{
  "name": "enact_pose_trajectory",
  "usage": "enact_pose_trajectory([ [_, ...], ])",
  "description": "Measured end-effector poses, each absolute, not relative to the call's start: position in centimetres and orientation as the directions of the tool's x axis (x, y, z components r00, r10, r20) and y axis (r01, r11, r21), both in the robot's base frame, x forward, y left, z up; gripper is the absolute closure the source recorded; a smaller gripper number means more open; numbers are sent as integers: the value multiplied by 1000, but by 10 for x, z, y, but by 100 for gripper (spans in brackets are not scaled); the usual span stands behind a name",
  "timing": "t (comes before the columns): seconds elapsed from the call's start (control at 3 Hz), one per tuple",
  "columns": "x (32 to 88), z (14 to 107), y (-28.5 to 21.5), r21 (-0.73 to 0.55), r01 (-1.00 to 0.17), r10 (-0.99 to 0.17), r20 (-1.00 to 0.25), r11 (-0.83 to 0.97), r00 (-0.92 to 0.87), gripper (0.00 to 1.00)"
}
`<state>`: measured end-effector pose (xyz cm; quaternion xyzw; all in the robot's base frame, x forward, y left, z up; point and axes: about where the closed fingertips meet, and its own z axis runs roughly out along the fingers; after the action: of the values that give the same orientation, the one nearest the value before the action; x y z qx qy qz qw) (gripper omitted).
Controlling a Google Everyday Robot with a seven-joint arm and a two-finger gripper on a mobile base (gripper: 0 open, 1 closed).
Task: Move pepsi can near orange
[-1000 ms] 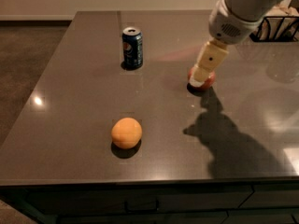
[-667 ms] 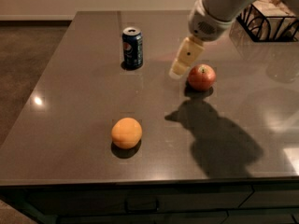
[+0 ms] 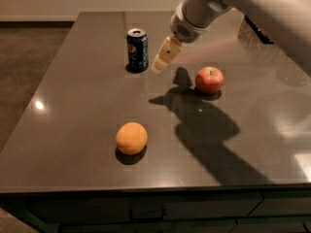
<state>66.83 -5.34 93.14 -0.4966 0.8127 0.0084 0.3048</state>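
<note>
The cream gripper (image 3: pixel 162 58) hangs at 3 o'clock of the upright dark blue cylindrical pepsi can (image 3: pixel 137 49), open or closed I cannot tell; the round matte orange (image 3: pixel 131 138) lies at the can's 6 o'clock.

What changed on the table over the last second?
The claw swung left, from over the apple to just right of the pepsi can, apparently not touching it. The pepsi can, orange and apple stayed put.
</note>
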Motion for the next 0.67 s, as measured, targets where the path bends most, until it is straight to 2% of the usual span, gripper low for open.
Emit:
enact_pose_trajectory([
  [0.67, 707, 917, -3, -258, -796, -747, -579, 548, -327, 0],
])
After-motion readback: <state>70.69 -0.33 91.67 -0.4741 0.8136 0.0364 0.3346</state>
